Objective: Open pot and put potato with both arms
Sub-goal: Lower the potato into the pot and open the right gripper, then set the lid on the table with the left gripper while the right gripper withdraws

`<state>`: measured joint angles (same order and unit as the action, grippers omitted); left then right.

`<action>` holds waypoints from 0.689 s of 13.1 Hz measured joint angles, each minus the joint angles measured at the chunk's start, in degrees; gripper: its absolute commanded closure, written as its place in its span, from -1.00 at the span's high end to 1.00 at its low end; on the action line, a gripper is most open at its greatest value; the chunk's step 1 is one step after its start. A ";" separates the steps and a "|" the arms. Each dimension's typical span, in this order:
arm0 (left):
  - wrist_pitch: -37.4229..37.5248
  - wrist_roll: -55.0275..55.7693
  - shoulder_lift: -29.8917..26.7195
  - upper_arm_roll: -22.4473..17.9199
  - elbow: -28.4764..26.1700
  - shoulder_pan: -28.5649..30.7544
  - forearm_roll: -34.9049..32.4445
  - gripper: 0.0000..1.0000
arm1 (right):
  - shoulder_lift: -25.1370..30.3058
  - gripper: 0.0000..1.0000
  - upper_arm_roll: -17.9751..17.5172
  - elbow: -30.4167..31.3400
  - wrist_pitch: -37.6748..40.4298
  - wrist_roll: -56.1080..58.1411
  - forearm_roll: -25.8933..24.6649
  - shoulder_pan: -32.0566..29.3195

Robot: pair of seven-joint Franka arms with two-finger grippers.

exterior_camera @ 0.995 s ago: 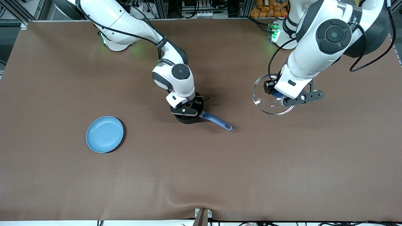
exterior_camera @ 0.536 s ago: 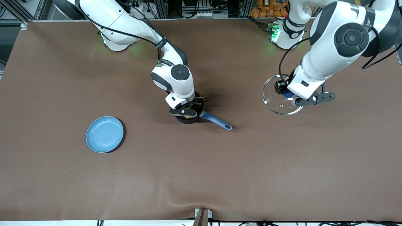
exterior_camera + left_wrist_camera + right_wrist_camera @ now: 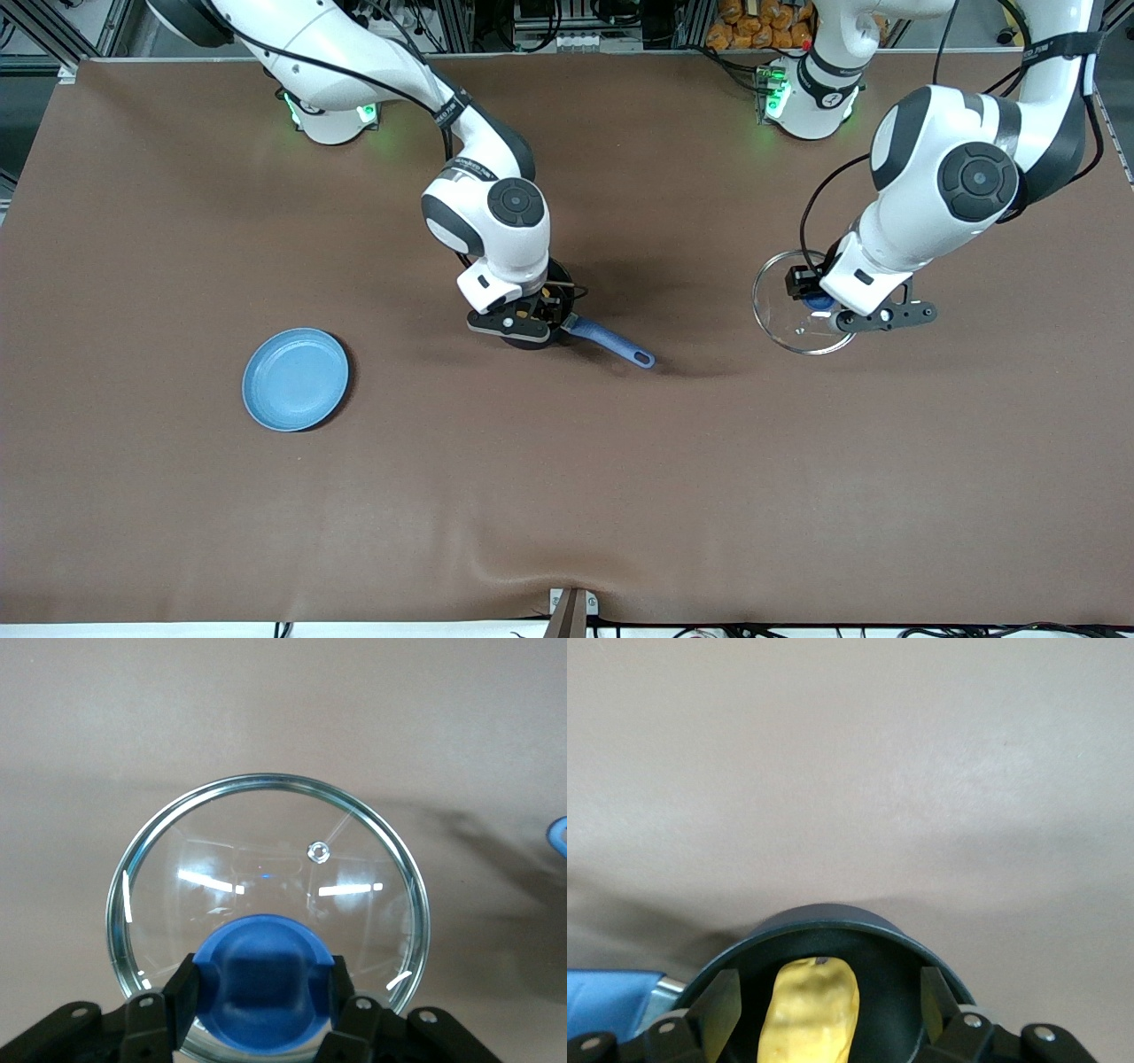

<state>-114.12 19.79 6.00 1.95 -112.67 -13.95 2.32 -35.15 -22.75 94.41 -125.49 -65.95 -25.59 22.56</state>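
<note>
The black pot with its long blue handle stands open at mid-table. My right gripper hangs just over it, open. In the right wrist view the yellow potato lies inside the pot, between the spread fingers and touching neither. My left gripper is shut on the blue knob of the clear glass lid. It holds the lid level and low over the table toward the left arm's end.
A flat blue plate lies bare toward the right arm's end, nearer the front camera than the pot. The brown table cover has a small ridge near its front edge. The pot handle also shows in the right wrist view.
My left arm has carried the lid toward the front camera and lower. My right gripper has lifted slightly out of the pot, and the potato now lies free inside.
</note>
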 measured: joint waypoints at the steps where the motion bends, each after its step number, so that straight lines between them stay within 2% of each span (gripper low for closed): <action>1: -1.87 -0.55 0.00 0.00 -1.44 0.22 0.00 -1.00 | 0.47 0.85 -0.03 -0.18 0.52 0.23 0.22 -0.08; 5: -9.97 -1.36 0.04 -0.01 -8.00 0.92 -0.81 -1.00 | 3.93 1.00 -0.21 -1.54 6.98 7.33 5.08 -2.75; 9: -20.38 -3.78 0.74 -0.03 -14.57 2.70 -1.62 -1.00 | 8.59 1.00 -0.25 -1.87 12.11 17.68 6.35 -11.49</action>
<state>-134.50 16.01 6.73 1.93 -127.23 -11.25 0.70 -26.56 -23.00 92.54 -113.38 -48.27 -19.24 11.07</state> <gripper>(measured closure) 0.396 0.000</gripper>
